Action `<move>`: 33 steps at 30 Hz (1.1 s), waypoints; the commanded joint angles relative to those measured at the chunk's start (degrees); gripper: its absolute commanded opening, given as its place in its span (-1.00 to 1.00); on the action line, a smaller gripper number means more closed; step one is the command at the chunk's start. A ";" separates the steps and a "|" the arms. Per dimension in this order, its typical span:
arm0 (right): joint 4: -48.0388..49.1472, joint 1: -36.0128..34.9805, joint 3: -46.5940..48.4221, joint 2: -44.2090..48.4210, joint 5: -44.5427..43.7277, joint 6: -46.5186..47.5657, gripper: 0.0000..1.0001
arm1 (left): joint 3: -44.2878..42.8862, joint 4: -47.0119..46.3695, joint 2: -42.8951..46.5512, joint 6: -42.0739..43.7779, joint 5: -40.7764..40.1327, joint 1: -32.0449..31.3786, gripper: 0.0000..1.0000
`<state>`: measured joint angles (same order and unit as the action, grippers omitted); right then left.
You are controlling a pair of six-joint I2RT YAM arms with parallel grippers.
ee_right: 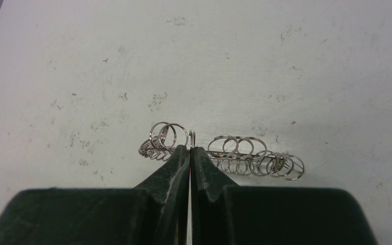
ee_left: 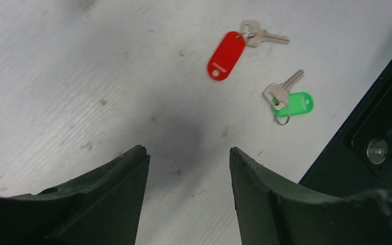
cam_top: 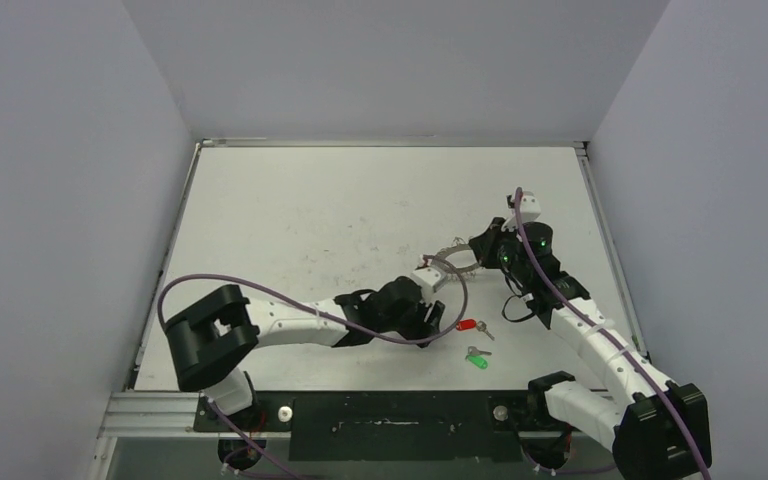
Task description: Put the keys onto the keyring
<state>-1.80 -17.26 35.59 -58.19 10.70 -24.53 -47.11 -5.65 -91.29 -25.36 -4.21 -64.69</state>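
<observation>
thin pinch on the keyring, keys lying flat

the right end effector [ee_right: 190, 149] is squeezed fully shut on the keyring [ee_right: 245, 153], gripping only a sliver of its rim. a nudge could twist the ring or let it slip out. the left end effector [ee_left: 189, 153] hangs partly open and empty over the desk [ee_left: 81, 76], short of the red-tagged key [ee_left: 226, 55] and the green-tagged key [ee_left: 291, 102], which lie near each other. flat and tiny, they may skid away from a grasp. no container is in view.
</observation>
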 commanded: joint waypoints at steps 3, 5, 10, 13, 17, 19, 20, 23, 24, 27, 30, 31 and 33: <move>1.98 1.29 0.79 -0.94 -0.18 -0.18 -1.00 | -10.74 -2.96 -8.95 3.58 0.54 -5.22 0.01; 1.98 1.52 0.92 -1.08 0.08 0.03 -1.00 | -12.18 -4.83 -11.33 3.55 -0.58 -6.57 -0.06; -0.49 2.03 1.48 -0.96 0.83 0.44 -1.00 | -15.54 -5.67 -14.84 5.46 -4.81 -9.81 -0.16; -0.59 2.13 1.58 -0.87 1.16 0.63 -1.00 | -16.73 -6.55 -15.94 7.38 -7.01 -11.62 -0.18; -0.91 2.39 1.67 -0.83 1.57 0.54 -1.00 | -17.91 -6.26 -16.62 8.40 -8.40 -12.94 -0.20; -0.80 2.35 1.52 -0.81 1.77 0.54 -1.00 | -17.92 -6.79 -16.85 7.92 -7.91 -13.22 -0.20; -0.83 2.40 1.50 -0.78 1.78 0.54 -1.00 | -17.91 -7.02 -17.00 7.74 -7.58 -13.33 -0.20; -0.84 2.40 1.41 -0.70 1.91 0.22 -1.00 | -18.21 -6.91 -17.71 7.26 -7.97 -14.13 -0.20; -0.80 2.35 1.36 -0.69 2.02 0.19 -1.00 | -18.48 -6.62 -17.90 7.25 -8.50 -14.48 -0.20; -0.94 2.40 1.36 -0.69 2.22 0.19 -1.00 | -19.12 -5.02 -18.51 7.14 -10.94 -15.40 -0.25; -1.18 2.41 1.41 -0.60 2.45 0.19 -1.00 | -19.47 -3.59 -18.82 6.48 -11.74 -15.78 -0.30; -1.13 2.45 1.41 -0.60 2.56 0.07 -1.00 | -19.41 -3.38 -18.84 6.28 -11.74 -15.89 -0.30; -1.10 2.40 1.32 -0.60 2.81 -0.02 -1.00 | -19.16 -3.32 -18.84 5.99 -12.00 -16.07 -0.32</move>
<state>-3.62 -15.29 35.62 -59.31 12.49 -24.34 -64.01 -8.75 -109.78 -18.79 -14.24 -80.18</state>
